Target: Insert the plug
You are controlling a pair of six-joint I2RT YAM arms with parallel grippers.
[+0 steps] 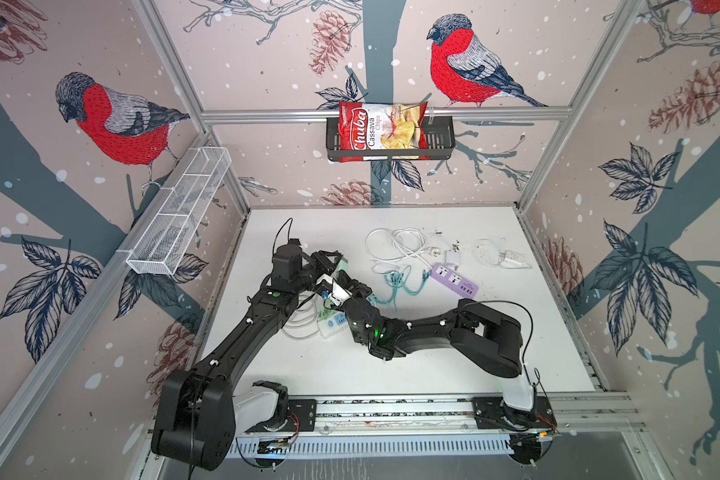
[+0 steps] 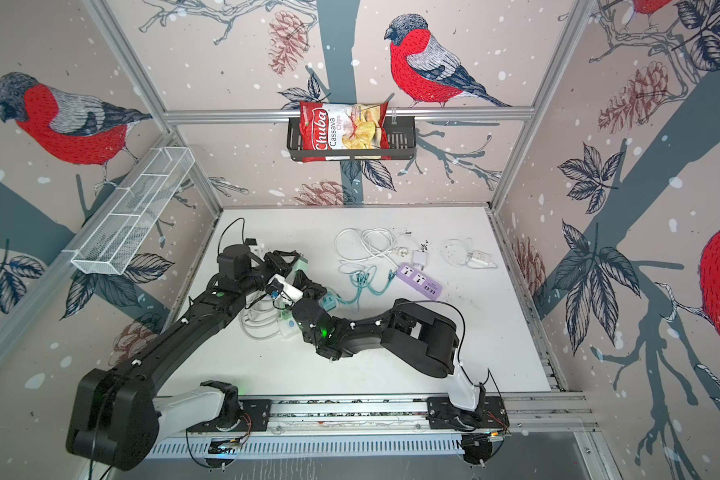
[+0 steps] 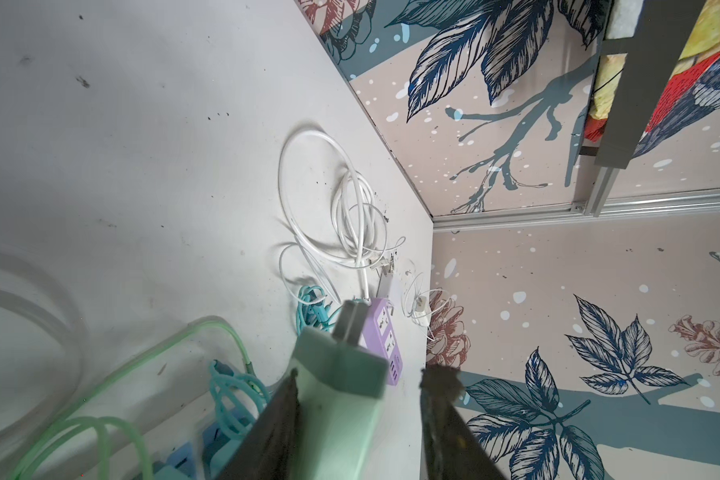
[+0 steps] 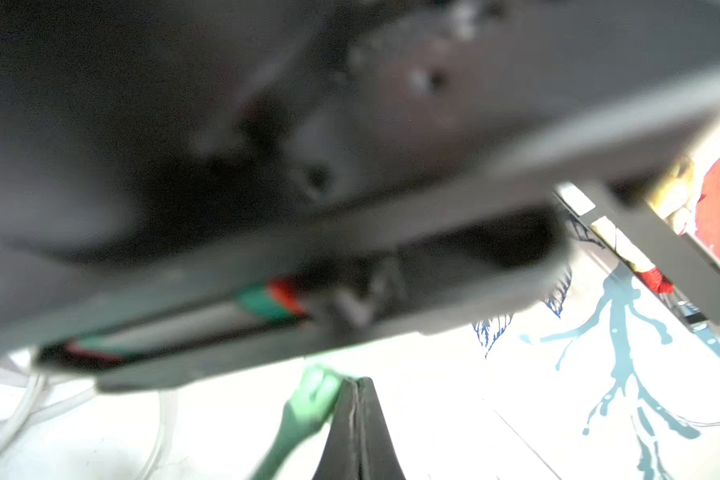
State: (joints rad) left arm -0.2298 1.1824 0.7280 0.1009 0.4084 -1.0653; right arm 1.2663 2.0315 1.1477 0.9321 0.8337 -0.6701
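The mint-green plug (image 3: 337,374) with two metal prongs sits between the fingers of my left gripper (image 3: 364,374), prongs pointing away from the wrist. It leans on one finger (image 3: 283,411), and a clear gap separates it from the other finger (image 3: 441,399), so this gripper is open. In a top view the plug (image 1: 341,264) hangs above the table's left middle. My right gripper (image 4: 356,384) is shut, fingertips pressed together, with a green cable (image 4: 308,405) right beside them; it sits under the left gripper. A white strip with blue sockets (image 1: 335,322) lies below both.
A purple power strip (image 1: 454,280) lies to the right, with teal cable (image 1: 395,282), coiled white cable (image 1: 395,245), a white charger (image 1: 453,258) and a clear bagged cable (image 1: 504,257) around it. A chips bag (image 1: 381,129) fills the black wall basket; a white mesh basket (image 1: 179,212) hangs left.
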